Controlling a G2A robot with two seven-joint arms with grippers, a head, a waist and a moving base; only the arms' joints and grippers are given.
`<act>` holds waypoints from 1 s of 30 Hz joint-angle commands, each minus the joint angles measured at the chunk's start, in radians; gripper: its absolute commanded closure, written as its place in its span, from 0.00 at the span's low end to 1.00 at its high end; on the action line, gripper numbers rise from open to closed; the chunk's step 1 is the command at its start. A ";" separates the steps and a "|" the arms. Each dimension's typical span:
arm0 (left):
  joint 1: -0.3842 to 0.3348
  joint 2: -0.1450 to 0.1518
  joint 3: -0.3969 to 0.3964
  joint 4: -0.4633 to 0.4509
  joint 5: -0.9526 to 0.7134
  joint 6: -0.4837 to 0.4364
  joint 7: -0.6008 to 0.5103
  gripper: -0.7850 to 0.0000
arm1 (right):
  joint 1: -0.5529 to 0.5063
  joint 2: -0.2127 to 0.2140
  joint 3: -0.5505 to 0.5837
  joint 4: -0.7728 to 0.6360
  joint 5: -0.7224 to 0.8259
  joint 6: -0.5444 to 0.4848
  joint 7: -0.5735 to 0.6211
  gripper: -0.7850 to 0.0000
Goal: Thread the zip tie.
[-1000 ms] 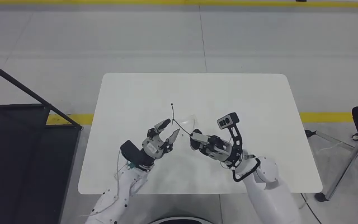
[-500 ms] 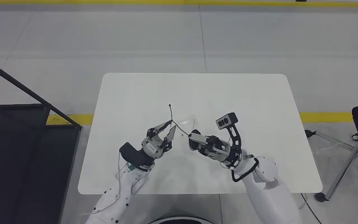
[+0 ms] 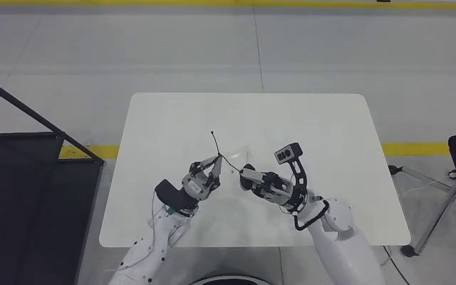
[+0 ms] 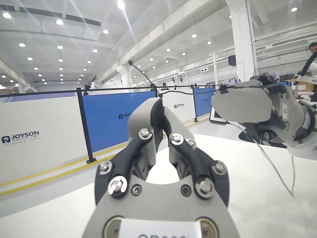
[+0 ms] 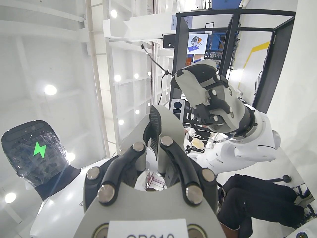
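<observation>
Holds the thin black zip tie in the air above the middle of the counter, off its surface. Pinches the strap in the left claw, pads pressed together on it. Clamps another stretch of the same strap at the tip of the right claw, fingers likewise closed, just beside the left claw and nearer the counter's right edge. Leaves the small head end free, pointing up and toward the counter's far edge.

white table on grey floor with yellow line; ceiling spotlights, blue panels.
</observation>
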 commanded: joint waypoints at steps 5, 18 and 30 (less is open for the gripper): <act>0.002 0.008 0.004 0.010 0.076 -0.014 0.023 1.00 | -0.009 -0.001 0.013 0.004 0.057 -0.042 0.011 1.00; 0.007 0.027 0.010 0.030 0.187 -0.061 0.069 1.00 | -0.020 -0.003 0.039 0.020 0.168 -0.092 0.053 1.00; 0.012 0.040 0.011 0.035 0.217 -0.078 0.088 1.00 | -0.029 -0.005 0.054 0.024 0.220 -0.113 0.069 1.00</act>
